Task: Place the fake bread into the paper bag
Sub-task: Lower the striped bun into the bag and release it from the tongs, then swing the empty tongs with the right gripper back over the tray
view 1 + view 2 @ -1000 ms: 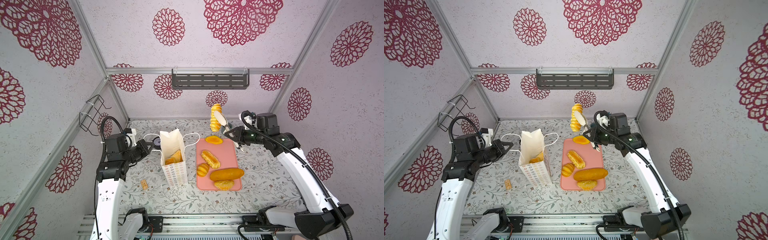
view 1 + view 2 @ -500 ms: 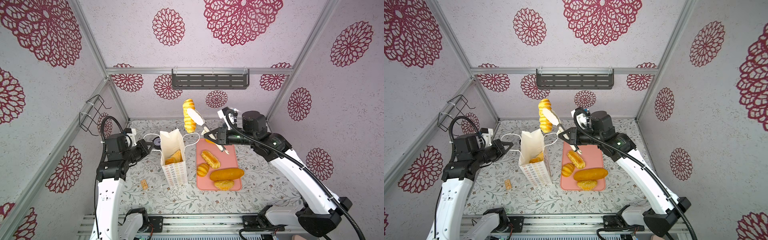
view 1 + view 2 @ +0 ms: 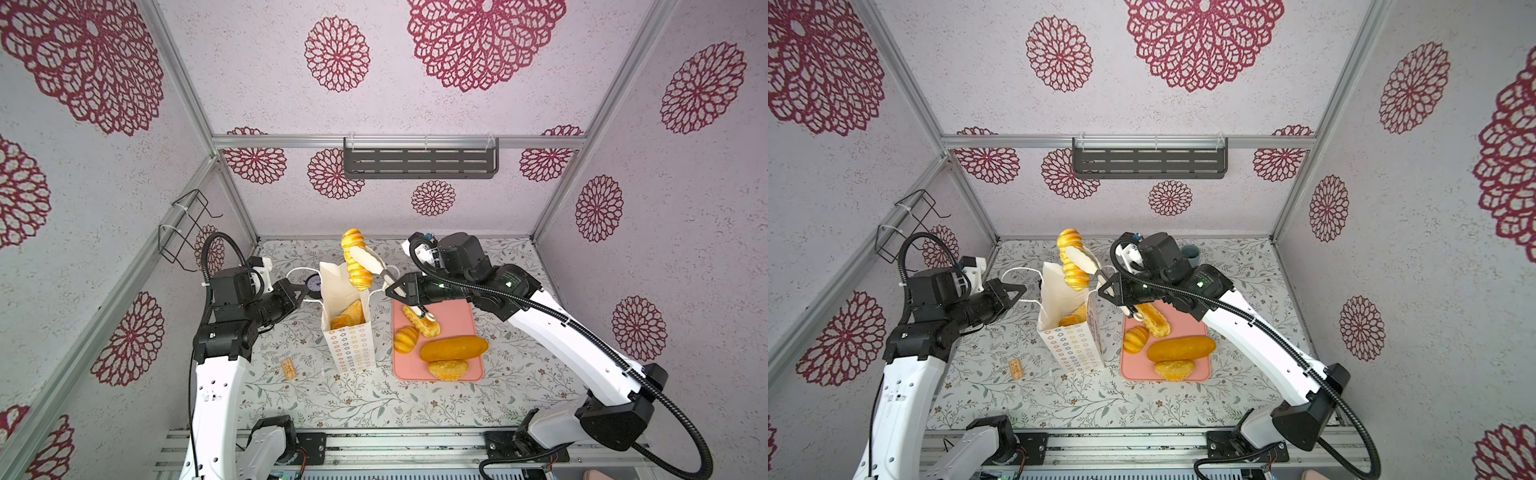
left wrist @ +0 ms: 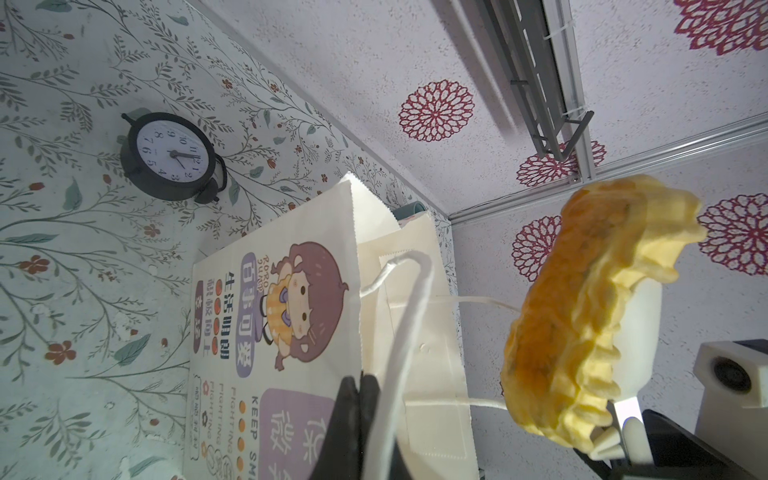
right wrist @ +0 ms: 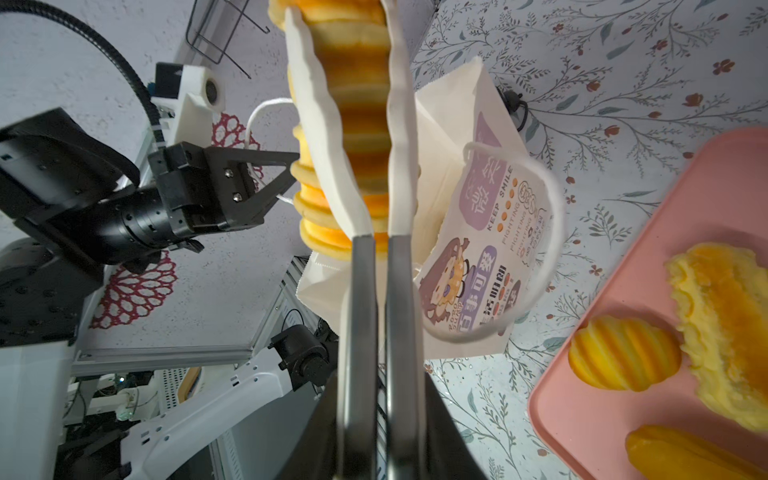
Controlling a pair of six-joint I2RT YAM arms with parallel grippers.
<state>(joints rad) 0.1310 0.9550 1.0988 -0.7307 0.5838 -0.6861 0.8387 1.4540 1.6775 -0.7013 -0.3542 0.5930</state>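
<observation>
One ridged loaf (image 3: 356,266) of fake bread hangs on end in the air above the open mouth of the paper bag (image 3: 350,351), with the tongs in the right pincer (image 3: 360,257) clamped on its sides. Two more pieces (image 3: 348,316) lie inside the bag, which stands upright. Four others rest on the pink tray (image 3: 411,368) just beside it: a flaky long piece (image 3: 423,323), a ridged round bun (image 3: 405,340), a long smooth loaf (image 3: 454,348) and an oval one (image 3: 448,369). That makes seven pieces in sight.

The left pincer (image 3: 301,291) has its jaws together at the bag's cord handle (image 4: 409,299). The cord runs against its fingertips (image 4: 357,388), but I cannot tell whether it is pinched between them.

The surface (image 3: 332,401) wears a pale cloth printed with leafy sprigs. The walls are white with dark red rosettes.

A small tan cracker (image 3: 288,369) lies alone near the bag on the left arm's side. A black alarm clock (image 4: 168,156) sits behind the left pincer's tip. A teal cup (image 3: 1191,251) shows behind the right arm. A grey slotted shelf (image 3: 419,162) hangs on the back wall and a black wire rack (image 3: 187,228) on the left one.
</observation>
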